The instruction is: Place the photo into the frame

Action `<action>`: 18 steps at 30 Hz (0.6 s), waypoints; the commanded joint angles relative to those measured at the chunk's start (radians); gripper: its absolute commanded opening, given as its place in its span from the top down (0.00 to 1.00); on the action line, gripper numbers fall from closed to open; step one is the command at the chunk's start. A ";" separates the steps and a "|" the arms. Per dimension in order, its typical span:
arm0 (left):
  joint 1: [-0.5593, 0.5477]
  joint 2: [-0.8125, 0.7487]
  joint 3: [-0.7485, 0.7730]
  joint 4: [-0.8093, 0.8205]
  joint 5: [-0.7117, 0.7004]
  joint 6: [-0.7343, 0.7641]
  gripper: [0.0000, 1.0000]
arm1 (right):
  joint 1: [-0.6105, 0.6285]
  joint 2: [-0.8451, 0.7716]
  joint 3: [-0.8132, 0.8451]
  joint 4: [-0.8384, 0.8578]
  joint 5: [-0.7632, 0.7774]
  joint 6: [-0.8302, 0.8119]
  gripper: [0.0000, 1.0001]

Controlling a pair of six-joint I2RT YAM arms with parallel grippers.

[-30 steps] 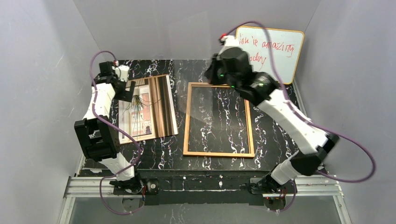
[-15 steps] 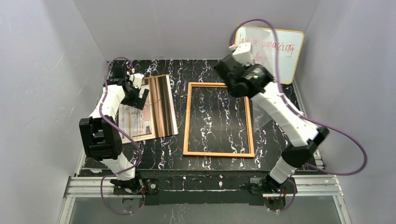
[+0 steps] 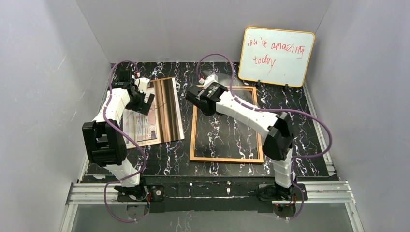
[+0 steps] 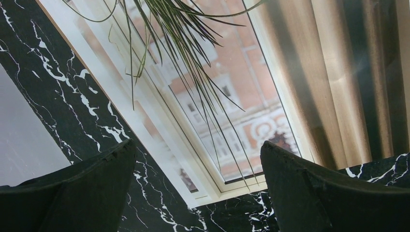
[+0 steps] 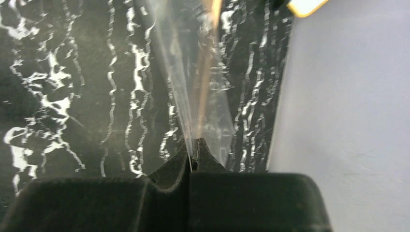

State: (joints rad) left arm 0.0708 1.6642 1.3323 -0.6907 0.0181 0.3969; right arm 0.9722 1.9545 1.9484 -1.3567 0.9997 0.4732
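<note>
One photo (image 3: 162,111) lies flat on the left of the black marbled desk (image 3: 290,106), just beside the one frame (image 3: 193,125), which lies flat at the middle. Of two grippers, the left gripper (image 4: 198,150) hangs over the photo's edge, jaws wide apart and holding nothing. The right gripper (image 5: 192,145) is pinched closed on one clear pane (image 5: 193,87) above the frame's far left corner. One whiteboard (image 3: 278,57) leans at the back.

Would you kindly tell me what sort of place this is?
Probably a robotics lab test cell: plain grey walls box in a black marble-patterned tabletop, the left arm and right arm stand bolted to an aluminium rail, and a handwritten whiteboard leans at the back.
</note>
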 commanded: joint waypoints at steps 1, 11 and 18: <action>0.004 -0.032 0.014 -0.040 -0.004 0.021 0.02 | -0.007 0.071 -0.013 -0.018 -0.197 0.196 0.99; 0.003 -0.045 -0.011 -0.037 -0.004 0.042 0.02 | -0.008 0.160 0.027 -0.016 -0.341 0.493 0.99; 0.003 -0.047 -0.020 -0.031 -0.004 0.051 0.02 | -0.007 0.210 0.099 -0.016 -0.331 0.619 0.99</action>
State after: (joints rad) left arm 0.0708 1.6638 1.3220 -0.6926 0.0147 0.4328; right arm 0.9680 2.1403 1.9766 -1.3678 0.6804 0.9474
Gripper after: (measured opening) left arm 0.981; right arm 0.032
